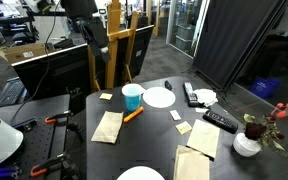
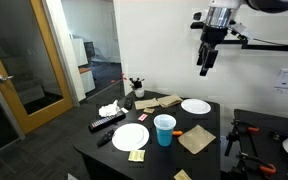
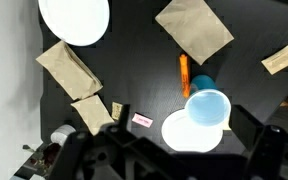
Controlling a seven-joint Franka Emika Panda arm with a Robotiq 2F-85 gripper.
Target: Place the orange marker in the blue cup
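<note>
**A:** How far along is this?

**B:** By my reading, at the very start. The orange marker (image 3: 184, 76) lies flat on the black table (image 3: 134, 70), and nothing is in the blue cup (image 3: 207, 108). Its pale inside looks empty in the wrist view.

**A:** Where is the marker relative to the cup?

**B:** In the wrist view it lies at about eleven o'clock of the cup, just beside its base. I cannot tell whether they touch. In an exterior view the marker (image 2: 178, 133) sits at three o'clock of the cup (image 2: 164, 129).

**A:** And the gripper?

**B:** The gripper (image 2: 206, 62) hangs high above the table, well apart from both things. In the wrist view its fingers stand wide apart along the bottom edge, with nothing between them.

**A:** So what is left?

**B:** Everything, I judge: come down over the marker, pinch it, lift it, carry it over the cup and let it drop in. A white plate (image 3: 184, 135) lies at six o'clock of the cup, so the descent has little room on that side.
</note>
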